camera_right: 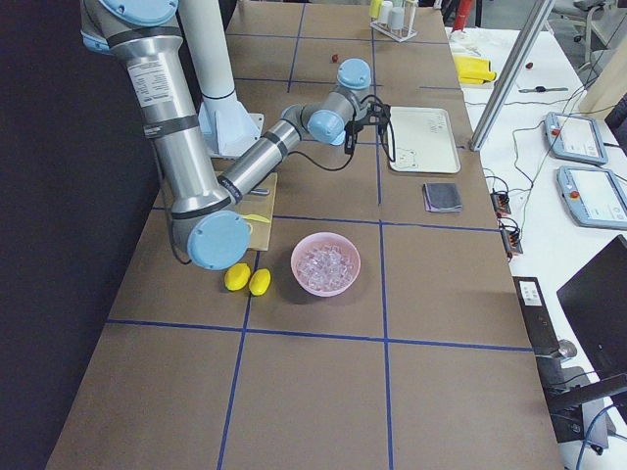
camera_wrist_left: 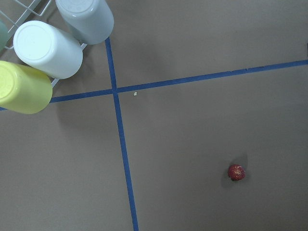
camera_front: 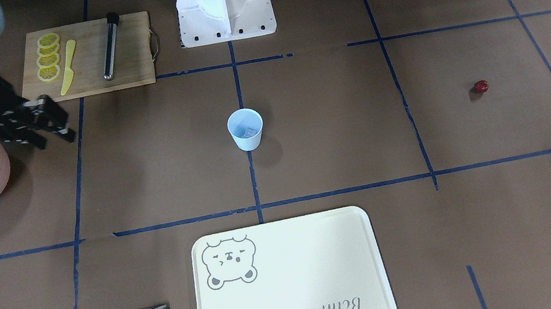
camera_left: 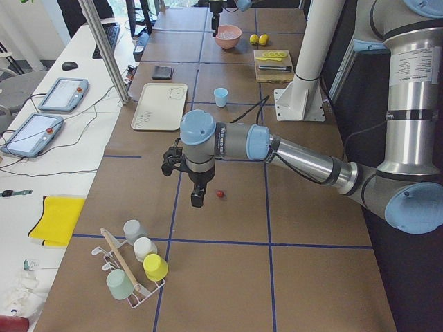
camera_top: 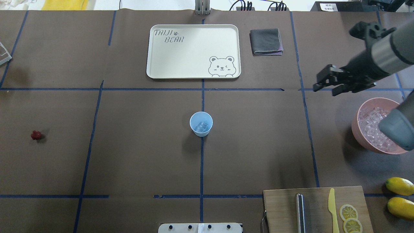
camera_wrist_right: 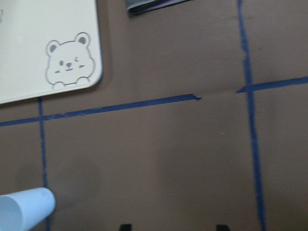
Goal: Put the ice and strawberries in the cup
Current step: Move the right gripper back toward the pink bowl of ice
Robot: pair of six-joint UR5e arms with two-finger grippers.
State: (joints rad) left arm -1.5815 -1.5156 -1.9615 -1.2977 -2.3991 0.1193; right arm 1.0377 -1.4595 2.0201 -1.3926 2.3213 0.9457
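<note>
Some glassy ice (camera_front: 250,132) sits in my tapered plastic cup (camera_front: 248,143); the rounded strawberry (camera_front: 481,86) lies well apart. The right gripper (camera_top: 325,87) is spread; the left gripper (camera_left: 197,198) I cannot tell.

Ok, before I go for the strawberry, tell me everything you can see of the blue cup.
The cup is a small pale blue tumbler, plastic by its look, plain, with no handle, tapering toward its base. It stands upright on the brown table, about at its middle and right on a blue tape line. Clear ice lies in its bottom, a few pieces at most, so it is far from full. The strawberry is not in it. Nothing else touches the cup.
</note>
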